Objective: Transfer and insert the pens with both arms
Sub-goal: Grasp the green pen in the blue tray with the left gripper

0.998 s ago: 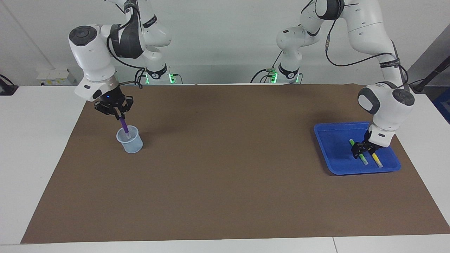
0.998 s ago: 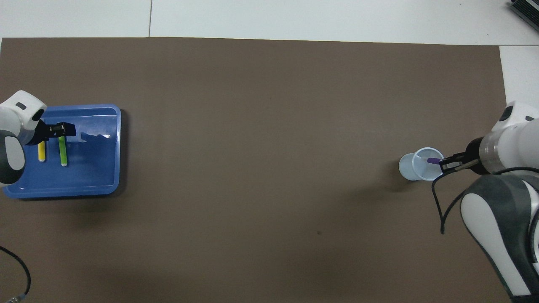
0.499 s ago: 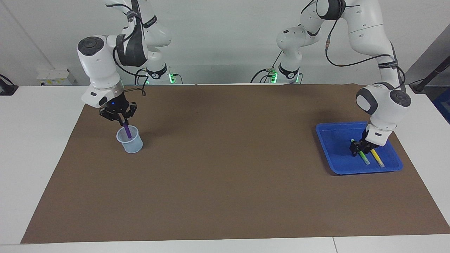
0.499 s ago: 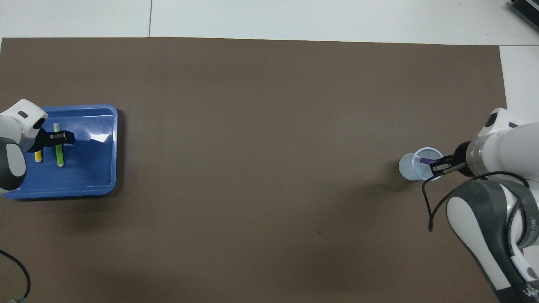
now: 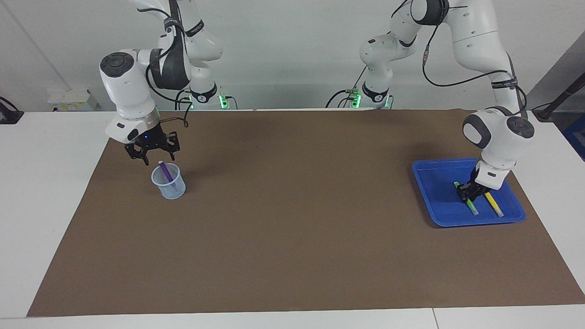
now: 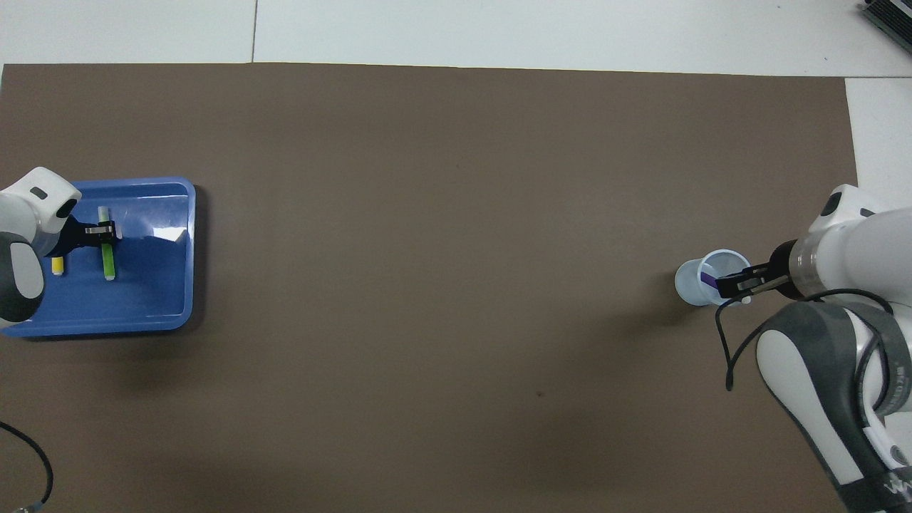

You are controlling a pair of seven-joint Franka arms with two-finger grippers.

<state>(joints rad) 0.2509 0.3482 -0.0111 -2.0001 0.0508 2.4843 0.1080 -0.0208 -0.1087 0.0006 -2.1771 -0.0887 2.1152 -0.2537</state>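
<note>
The purple pen (image 5: 166,172) stands leaning inside a clear plastic cup (image 5: 170,187) at the right arm's end of the table. My right gripper (image 5: 154,154) hangs just over the cup, open, and no longer touches that pen. At the left arm's end, the green pen (image 5: 473,209) and the yellow pen (image 5: 493,204) lie side by side in a blue tray (image 5: 429,183). My left gripper (image 5: 466,194) is down in the tray, closing on the green pen near its robot-side end. Overhead, the left gripper (image 6: 100,231) crosses the green pen (image 6: 108,260); the yellow pen (image 6: 57,265) is partly hidden by the wrist.
A brown mat (image 5: 292,228) covers most of the white table. The cup (image 6: 712,278) stands on the mat toward the robots' edge. Two smaller green-lit arm bases (image 5: 205,98) stand at the robots' end. A black cable (image 6: 35,463) lies near the left arm's corner.
My right gripper lowered the purple pen into the cup, then opened and let it go. My left gripper began closing on the green pen, and the tray slid slightly.
</note>
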